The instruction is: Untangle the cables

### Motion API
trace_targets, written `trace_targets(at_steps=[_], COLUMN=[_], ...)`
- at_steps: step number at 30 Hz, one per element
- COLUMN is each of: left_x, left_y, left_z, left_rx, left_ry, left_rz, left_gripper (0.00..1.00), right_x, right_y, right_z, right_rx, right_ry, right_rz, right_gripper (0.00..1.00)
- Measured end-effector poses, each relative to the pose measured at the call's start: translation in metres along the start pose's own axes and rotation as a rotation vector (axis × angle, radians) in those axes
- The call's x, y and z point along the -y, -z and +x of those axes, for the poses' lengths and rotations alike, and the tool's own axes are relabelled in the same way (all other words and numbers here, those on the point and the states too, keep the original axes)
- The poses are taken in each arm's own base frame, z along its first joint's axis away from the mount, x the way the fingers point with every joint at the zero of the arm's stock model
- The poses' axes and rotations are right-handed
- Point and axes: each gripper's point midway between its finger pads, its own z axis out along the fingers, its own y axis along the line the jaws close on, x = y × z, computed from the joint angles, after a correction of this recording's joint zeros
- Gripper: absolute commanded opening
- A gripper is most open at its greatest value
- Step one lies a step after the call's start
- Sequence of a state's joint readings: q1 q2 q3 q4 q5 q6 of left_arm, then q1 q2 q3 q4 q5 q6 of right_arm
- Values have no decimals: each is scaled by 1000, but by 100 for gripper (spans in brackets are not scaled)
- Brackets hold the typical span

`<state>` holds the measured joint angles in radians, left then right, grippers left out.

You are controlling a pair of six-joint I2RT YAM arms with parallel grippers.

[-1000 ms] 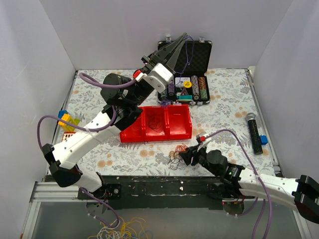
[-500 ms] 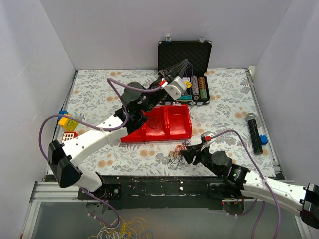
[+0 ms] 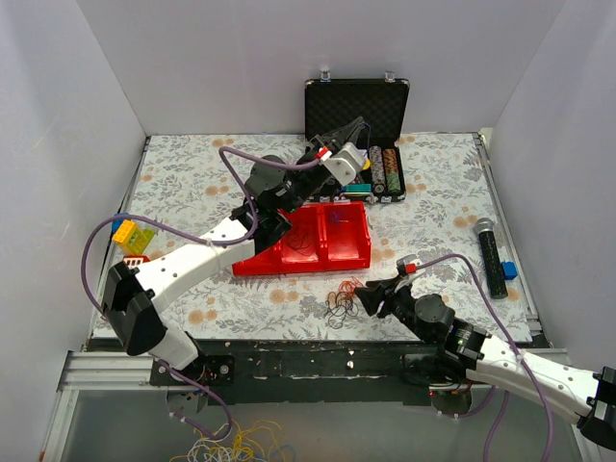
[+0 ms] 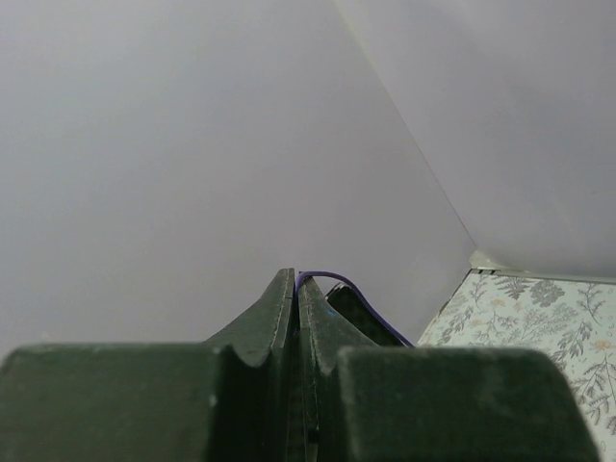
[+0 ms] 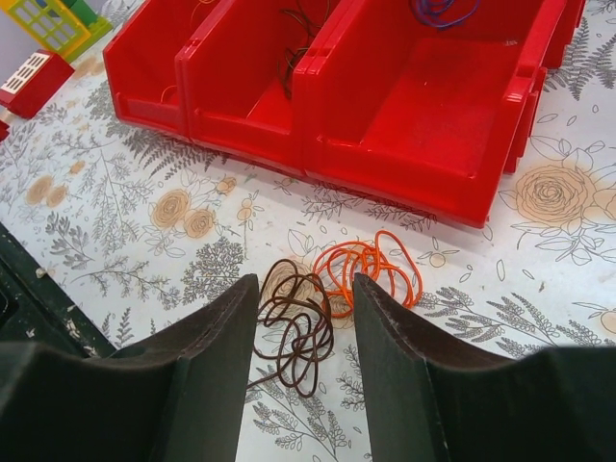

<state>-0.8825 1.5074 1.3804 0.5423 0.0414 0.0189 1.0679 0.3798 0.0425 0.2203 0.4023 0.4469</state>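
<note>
My left gripper (image 4: 295,281) is pinched closed on a thin purple cable (image 4: 337,281), which arcs out from the fingertips. It is held up in the air beyond the far side of the red bin (image 3: 346,258). My right gripper (image 5: 306,289) stands parted, low on the near side of that bin. Its fingers (image 5: 226,327) sit on either side of a dark brown cable (image 5: 296,327) coiled just in front of the bin. An orange cable (image 5: 371,265) lies in loops against the brown one, between it and the bin's front wall. Inside the bin, the lower end of the held purple cable (image 5: 443,12) shows in the right compartment and a thin brown wire (image 5: 294,43) in the middle one. I cannot tell whether my right fingers touch the brown coil.
</note>
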Motion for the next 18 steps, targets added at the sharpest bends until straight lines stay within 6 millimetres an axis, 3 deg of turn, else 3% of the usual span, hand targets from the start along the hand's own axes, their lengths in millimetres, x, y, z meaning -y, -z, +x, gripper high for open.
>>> trace_targets(at_steps=[4,9,18], left_x=[7,25,79], left_y=[3,10,21], left_z=[14,46,130], left_rx=[-25,-98,-288], left_ry=[0,29,52], left_rz=[13,50,135], left_gripper=[0,0,0], right_x=[3,5,6], right_y=[0,0,1], right_z=[2,5,2], right_rx=[-5,-16,-6], right_ry=[4,10,8], right_rz=[13,25,25], right_gripper=[52,52,51])
